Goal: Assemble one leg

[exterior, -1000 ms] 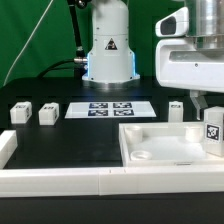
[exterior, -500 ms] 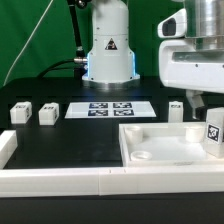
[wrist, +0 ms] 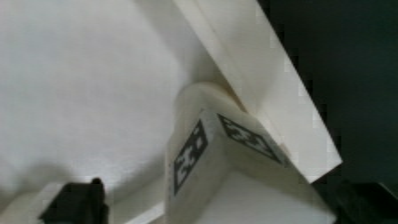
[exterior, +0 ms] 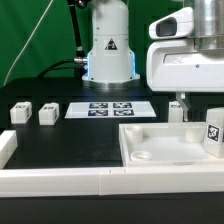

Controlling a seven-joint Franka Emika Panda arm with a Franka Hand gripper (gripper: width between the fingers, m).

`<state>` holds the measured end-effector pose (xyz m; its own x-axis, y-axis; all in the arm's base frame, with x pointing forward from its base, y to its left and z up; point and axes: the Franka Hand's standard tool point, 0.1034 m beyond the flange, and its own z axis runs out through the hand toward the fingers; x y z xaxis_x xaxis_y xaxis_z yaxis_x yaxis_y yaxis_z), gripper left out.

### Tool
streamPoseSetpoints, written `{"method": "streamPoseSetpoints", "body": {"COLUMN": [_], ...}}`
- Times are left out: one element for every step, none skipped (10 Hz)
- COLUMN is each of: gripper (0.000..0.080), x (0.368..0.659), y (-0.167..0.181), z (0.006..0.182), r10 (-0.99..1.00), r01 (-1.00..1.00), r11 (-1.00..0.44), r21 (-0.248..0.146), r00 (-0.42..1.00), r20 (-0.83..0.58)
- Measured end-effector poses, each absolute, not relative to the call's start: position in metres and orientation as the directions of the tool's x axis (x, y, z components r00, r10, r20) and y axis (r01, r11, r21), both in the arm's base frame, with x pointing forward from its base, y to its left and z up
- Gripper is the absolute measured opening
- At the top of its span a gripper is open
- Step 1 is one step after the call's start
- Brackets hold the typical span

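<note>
A leg point(exterior: 213, 133), a small white post with a black-and-white tag, stands upright in the right corner of the large white tray point(exterior: 160, 135). My gripper point(exterior: 203, 100) hangs just above it; one dark finger point(exterior: 181, 98) shows left of the leg. In the wrist view the leg point(wrist: 222, 150) stands against the tray wall point(wrist: 267, 60), between the two wide-apart fingertips point(wrist: 75, 200) of my gripper point(wrist: 219, 205). Neither fingertip touches it, so the gripper is open. Three more legs lie on the table, two at the left point(exterior: 20, 112) point(exterior: 47, 115) and one behind the tray point(exterior: 176, 110).
The marker board point(exterior: 110, 108) lies in the middle in front of the robot base point(exterior: 108, 50). A long white rail-like part point(exterior: 60, 180) runs along the front edge. The table is black and the backdrop is green.
The gripper body has turned in place. The leg in the tray corner has stayed where it was, and the other legs have not moved.
</note>
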<state>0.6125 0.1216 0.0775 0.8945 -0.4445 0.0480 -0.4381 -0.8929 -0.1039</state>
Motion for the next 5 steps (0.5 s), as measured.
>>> {"method": "streamPoseSetpoints", "body": {"gripper": [0.0649, 0.0649, 0.0649, 0.0649, 0.0649], "x": [0.6109, 0.6115, 0.6136, 0.6156, 0.6158], "y": [0.1261, 0.1284, 0.1274, 0.1264, 0.1259], "z": [0.0771, 0.0775, 0.0782, 0.0786, 0.0785], "r10": [-0.376, -0.252, -0.15, -0.041, 0.046], "r01": [-0.37, -0.247, -0.146, -0.037, 0.049], "r11": [-0.924, -0.966, -0.987, -0.998, -0.998], "r21": [-0.097, -0.081, -0.071, -0.056, -0.041], "r00": [0.925, 0.966, 0.987, 0.997, 0.996], "r20": [0.048, 0.058, 0.061, 0.072, 0.078]}}
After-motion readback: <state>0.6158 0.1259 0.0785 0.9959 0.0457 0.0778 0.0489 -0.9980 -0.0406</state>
